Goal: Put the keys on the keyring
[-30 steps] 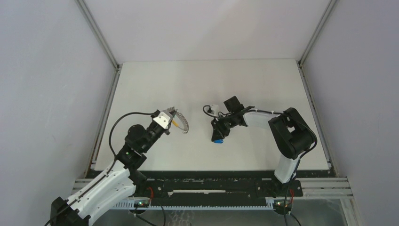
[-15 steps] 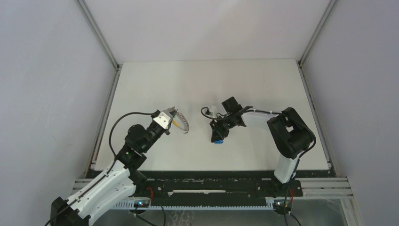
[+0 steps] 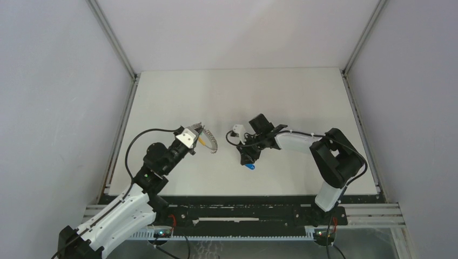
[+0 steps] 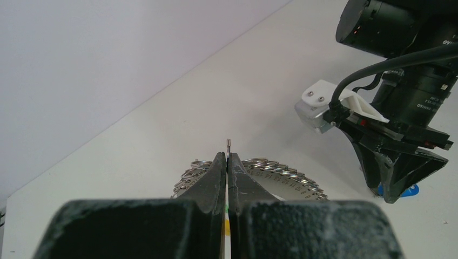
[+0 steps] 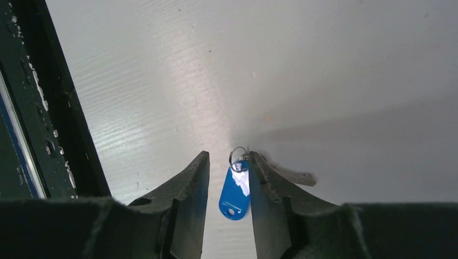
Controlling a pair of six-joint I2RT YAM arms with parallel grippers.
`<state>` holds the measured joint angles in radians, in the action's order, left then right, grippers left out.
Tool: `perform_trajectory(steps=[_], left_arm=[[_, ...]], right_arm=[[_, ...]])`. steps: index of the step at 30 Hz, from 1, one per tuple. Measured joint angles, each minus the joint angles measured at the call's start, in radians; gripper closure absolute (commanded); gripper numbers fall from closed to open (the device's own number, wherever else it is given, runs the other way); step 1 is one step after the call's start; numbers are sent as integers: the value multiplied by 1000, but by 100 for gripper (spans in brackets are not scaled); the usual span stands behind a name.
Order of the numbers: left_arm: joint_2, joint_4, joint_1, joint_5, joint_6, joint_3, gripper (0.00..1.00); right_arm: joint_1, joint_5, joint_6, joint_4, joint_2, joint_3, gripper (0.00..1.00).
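My left gripper [image 3: 197, 131] is shut on the keyring [image 3: 210, 141], which has a yellow tab and a curved string of silvery rings. In the left wrist view the thin ring [image 4: 228, 143] sticks up from the closed fingertips [image 4: 219, 167], with the ring string [image 4: 281, 170] behind. My right gripper [image 3: 247, 160] is open and points down at the table. The blue-headed key [image 5: 235, 189] lies between its fingers [image 5: 264, 178], close against the right one. Its small ring [image 5: 237, 155] and silver blade [image 5: 294, 176] show there. The blue head also shows in the top view [image 3: 250, 167]. The red-headed key is not in view.
The white table [image 3: 243, 91] is bounded by grey walls and metal frame posts [image 3: 116, 43]. The right wrist's white camera mount [image 3: 237, 130] hangs close to the keyring; it also shows in the left wrist view [image 4: 324, 105]. The arms' bases sit at the near edge.
My right gripper has shifted left and toward the near edge and turned; the blue head now shows more beneath it. My left gripper and the keyring have not moved.
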<state>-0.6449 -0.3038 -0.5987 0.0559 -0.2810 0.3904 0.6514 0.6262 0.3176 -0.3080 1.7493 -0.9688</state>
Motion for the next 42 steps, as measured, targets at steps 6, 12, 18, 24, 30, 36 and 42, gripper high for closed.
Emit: perform_trajectory(steps=[6, 12, 18, 24, 30, 36, 42], left_arm=[[6, 3, 0, 0, 0, 0, 100], [32, 2, 0, 0, 0, -2, 100], [39, 5, 0, -5, 0, -3, 100], [38, 8, 2, -51, 2, -3, 100], [31, 10, 28, -108, 11, -3, 100], [31, 11, 36, -132, 19, -3, 100], [31, 11, 37, -132, 21, -3, 100]], right_arm=[[44, -115, 6, 11, -95, 29, 68], [121, -259, 19, 11, -136, 34, 69], [164, -372, 37, 2, -131, 35, 69], [175, -418, 47, -3, -114, 35, 70], [183, -434, 54, -8, -105, 35, 70], [196, -435, 63, -19, -98, 35, 71], [207, -447, 66, -21, -72, 35, 76]])
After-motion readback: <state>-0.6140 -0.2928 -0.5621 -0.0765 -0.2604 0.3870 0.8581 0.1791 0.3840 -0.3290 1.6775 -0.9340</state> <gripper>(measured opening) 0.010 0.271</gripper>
